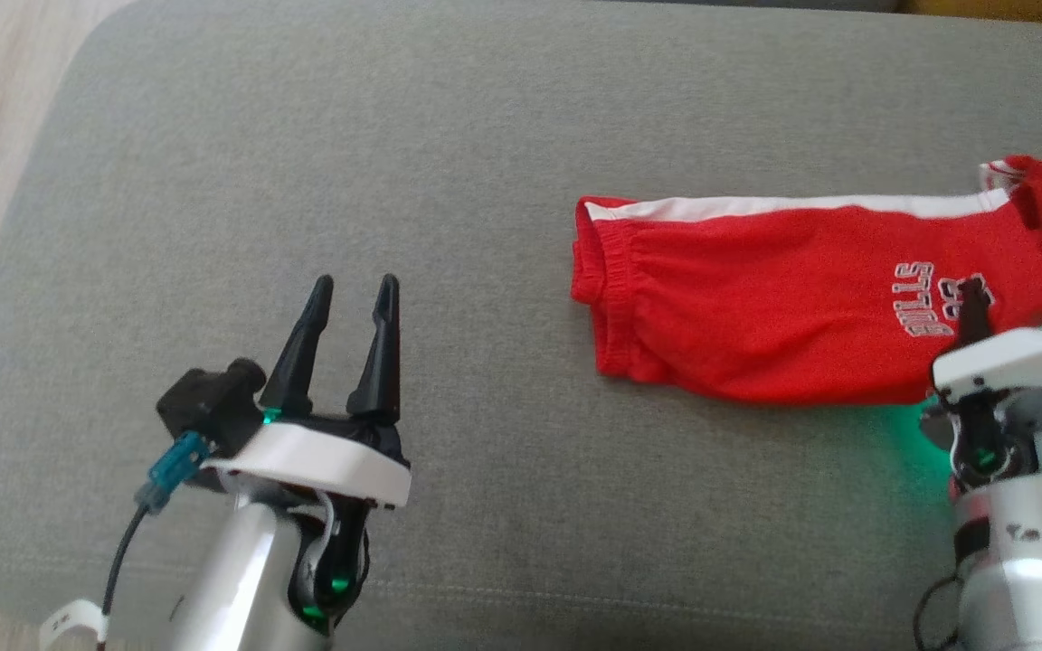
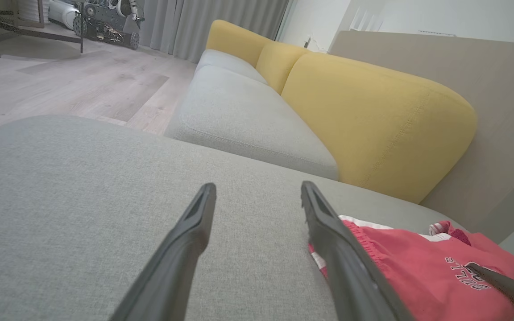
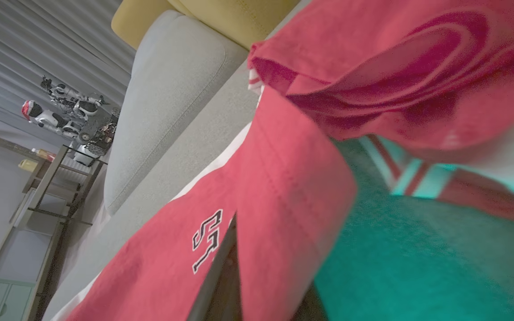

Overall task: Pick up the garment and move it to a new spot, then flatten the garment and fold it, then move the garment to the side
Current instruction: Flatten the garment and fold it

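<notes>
Folding is the step in hand, by my judgement: the garment [image 1: 783, 298], a pair of red shorts with a white side stripe and pale lettering, lies across the right half of the head view on the grey cushion [image 1: 394, 136]. Its waistband end points toward the centre of the frame and its other end is folded at the right gripper. The right gripper [image 1: 971, 298] comes in from the lower right and is clenched on the cloth just beside the lettering (its wrist view shows red fabric draped over a dark finger). The left gripper [image 1: 355, 285] hovers at lower left, fingers spread and empty, well apart from the shorts.

The next move calls for folding the held end over toward the waistband end, which stays on the cushion.

Around it, the left wrist view shows a yellow backrest [image 2: 373, 111] at upper right and a second grey seat [image 2: 239, 116] beyond. Nothing lies on the bare stretch of cushion except the left gripper itself, which may have to shift aside.
</notes>
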